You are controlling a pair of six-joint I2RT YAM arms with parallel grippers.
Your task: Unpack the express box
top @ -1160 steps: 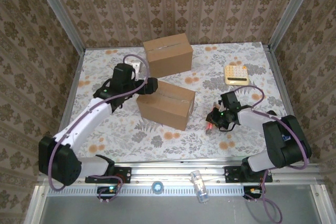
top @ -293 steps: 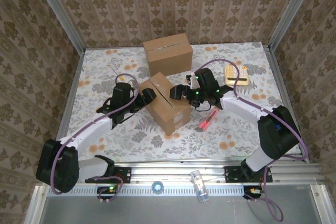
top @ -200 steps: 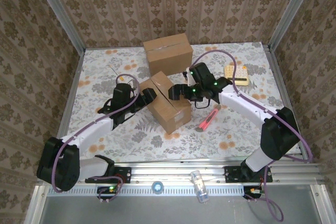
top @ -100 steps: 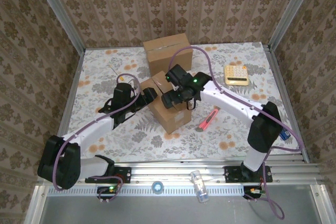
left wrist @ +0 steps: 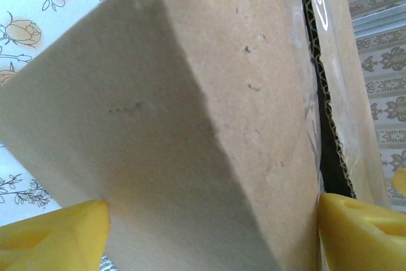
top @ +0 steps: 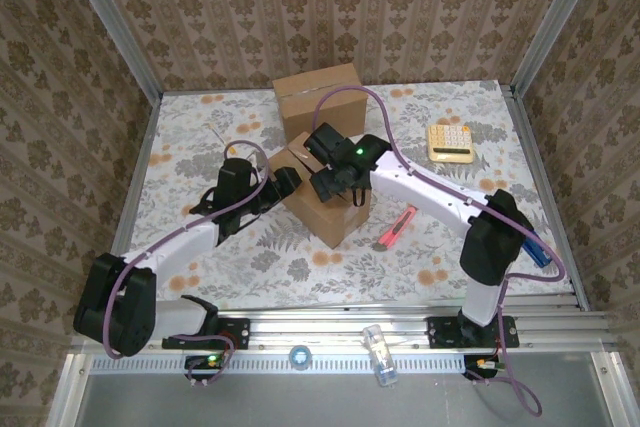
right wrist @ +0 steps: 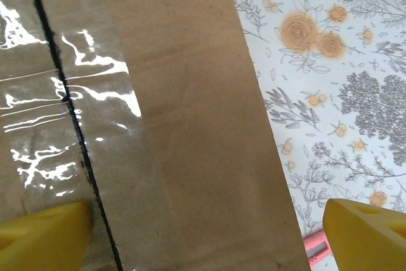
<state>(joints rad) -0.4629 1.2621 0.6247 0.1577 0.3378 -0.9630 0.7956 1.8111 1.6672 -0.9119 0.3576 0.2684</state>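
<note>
**Express box (top: 328,202) mid-table, tape seam (right wrist: 70,118) slit, flaps not yet raised.**
Left gripper (left wrist: 212,233) is clamped across the box's left end. Right gripper (right wrist: 203,236) hangs spread over the top, one pad beside the cut seam, the other past the outer edge of the flap (right wrist: 190,125). Recommended: hook a fingertip under the flap at the seam and lift outward slowly. Hold the left clamp firm so the box neither swings nor tips.

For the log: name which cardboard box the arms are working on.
The nearer box, mid-table: left tool grips it, right tool hovers over its slit tape. The other box sits alone at the back.
</note>
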